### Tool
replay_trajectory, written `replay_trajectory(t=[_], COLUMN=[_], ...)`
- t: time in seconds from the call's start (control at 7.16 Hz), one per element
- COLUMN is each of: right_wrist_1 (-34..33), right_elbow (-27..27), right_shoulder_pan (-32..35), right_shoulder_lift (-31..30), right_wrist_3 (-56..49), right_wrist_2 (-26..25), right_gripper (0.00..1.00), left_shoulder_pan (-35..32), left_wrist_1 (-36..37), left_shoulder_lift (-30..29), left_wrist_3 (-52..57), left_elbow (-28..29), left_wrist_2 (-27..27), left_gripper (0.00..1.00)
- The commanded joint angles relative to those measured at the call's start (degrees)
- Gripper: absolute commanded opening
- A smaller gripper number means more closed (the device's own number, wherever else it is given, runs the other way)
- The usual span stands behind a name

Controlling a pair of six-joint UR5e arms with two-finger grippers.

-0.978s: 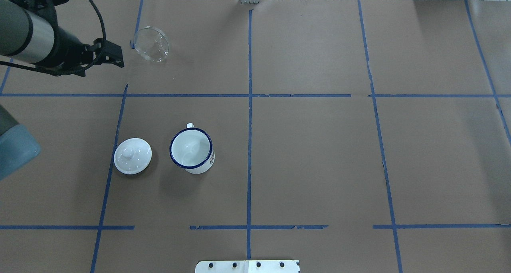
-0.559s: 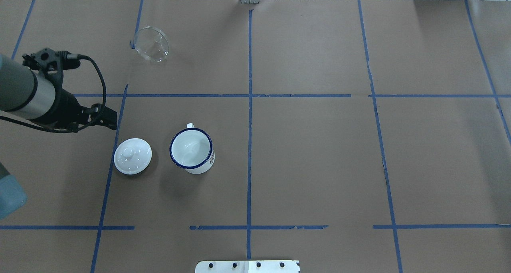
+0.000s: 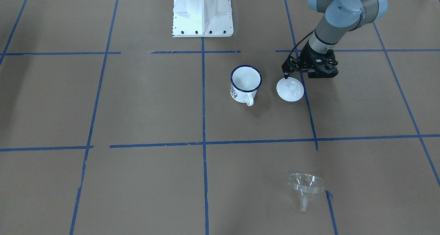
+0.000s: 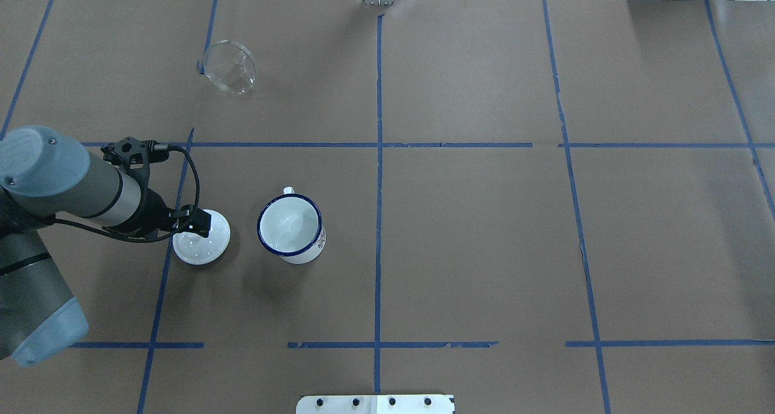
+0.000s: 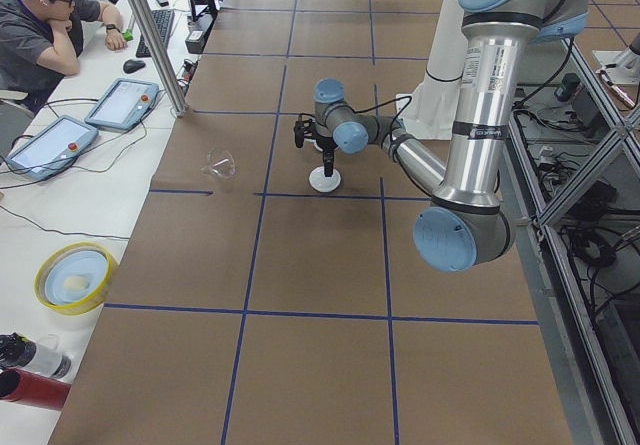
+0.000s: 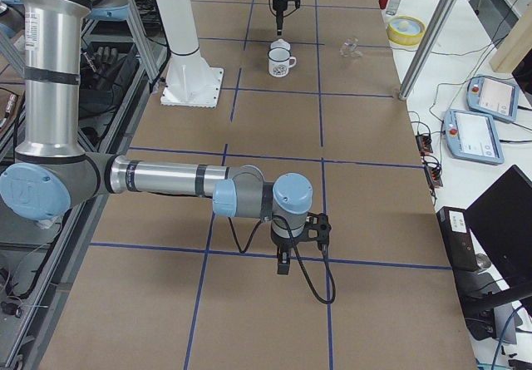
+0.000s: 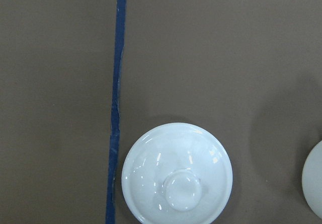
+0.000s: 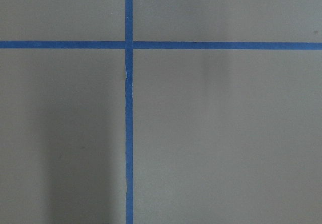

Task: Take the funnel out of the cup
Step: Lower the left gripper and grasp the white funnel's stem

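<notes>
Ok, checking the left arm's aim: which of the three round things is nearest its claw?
The white knobbed lid: the left claw hangs right over it. The mug stands beside the lid; the clear funnel lies far off.

Both arms are the same build: left arm (image 4: 66,187) and right arm (image 6: 162,179) are silver-grey tubes with pale blue joint caps, small screws in the caps. Wrist ends silver-grey. Left gripper (image 4: 203,223) black, slim. Black cable (image 4: 195,175) loops off the left wrist, and a second cable (image 6: 320,283) off the right. White pedestal (image 3: 202,11), dark screws along its foot.
</notes>
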Motion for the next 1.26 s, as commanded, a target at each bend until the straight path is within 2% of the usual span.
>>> replay_trajectory(t=[0.0,0.14,0.28,1.12], right_wrist_1=[0.0,0.0,0.0,0.0], right_elbow=[0.0,0.0,0.0,0.0], right_shoulder_pan=[0.0,0.0,0.0,0.0], right_shoulder_lift=[0.0,0.0,0.0,0.0], right_wrist_3=[0.0,0.0,0.0,0.0], right_wrist_2=[0.0,0.0,0.0,0.0], right_gripper=[1.0,1.0,1.0,1.0], left_shoulder_pan=[1.36,1.36,1.27,1.18], left_wrist_1=[-0.81,1.02,3.82,4.38], left_shoulder_lift=[-0.27,-1.49,-3.59,-3.96], left_wrist_3=[-1.6,-1.51,-1.51,-0.81], left_elbow=[1.35,1.52,1.78,3.01], left_wrist_2=[0.7,0.7,0.7,0.79], left_gripper=[0.98,0.9,0.87,0.78])
